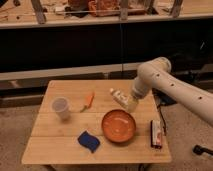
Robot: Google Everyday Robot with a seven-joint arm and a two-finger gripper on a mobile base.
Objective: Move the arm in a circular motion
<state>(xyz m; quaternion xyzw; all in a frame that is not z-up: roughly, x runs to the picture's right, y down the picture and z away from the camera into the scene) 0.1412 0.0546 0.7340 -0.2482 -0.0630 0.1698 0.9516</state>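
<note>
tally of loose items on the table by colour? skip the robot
White: 2, cup, bottle
Orange: 2, bowl, carrot-like piece
Blue: 1, sponge
White and black: 1, flat packet
Total: 6
The arm's gripper hangs over the table just behind the bowl.

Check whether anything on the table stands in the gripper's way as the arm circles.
The gripper hangs just behind the orange bowl, the nearest obstacle. The white cup stands far left. A wide, low circle might meet either; nothing else visibly blocks the arm.
</note>
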